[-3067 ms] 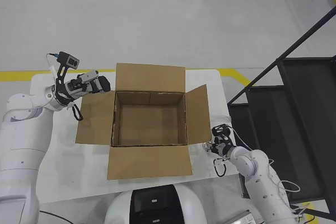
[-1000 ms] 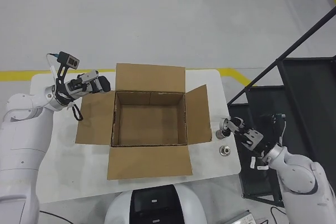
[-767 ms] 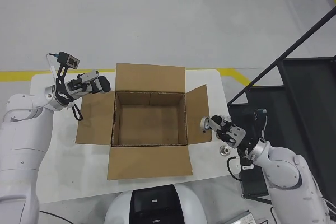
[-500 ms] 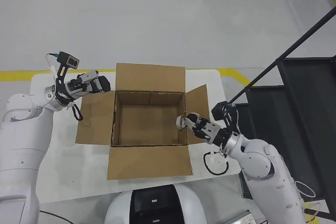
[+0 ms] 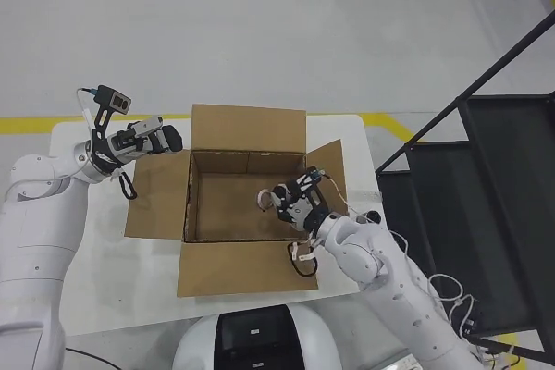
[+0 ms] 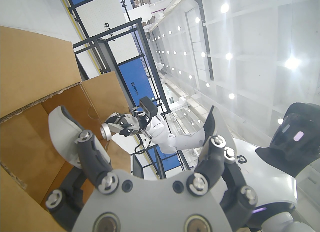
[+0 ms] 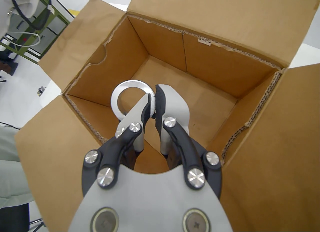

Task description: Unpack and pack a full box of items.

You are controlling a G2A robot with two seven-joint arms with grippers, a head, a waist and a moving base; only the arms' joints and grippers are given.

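The white table [image 5: 120,277] carries an open cardboard box [image 5: 227,208] with all four flaps folded outward. The flap on the robot's right side stands tilted up rather than lying flat. From above, the box reads as a plain brown well. The right wrist view looks down its inner walls [image 7: 207,62] to the brown floor and picks out the torn corrugated edges along the rim. The left wrist view catches one corner of the box [image 6: 30,137] from the side.

The right gripper [image 5: 279,199] hangs over the box's mouth, towards its right wall. Its two fingers are pinched together [image 7: 153,95] on the rim of a flat metal ring [image 7: 130,83] (from above, a small pale disc [image 5: 265,198]). Seen side-on from the left wrist, that gripper [image 6: 117,127] holds the ring [image 6: 105,131] out in front of the far flap. Whether the ring sits below the rim, I cannot tell.

The left gripper [image 5: 162,137] is poised beside the box's far left corner, over the left flap's edge. Its fingers are spread wide with nothing between them [image 6: 135,122].
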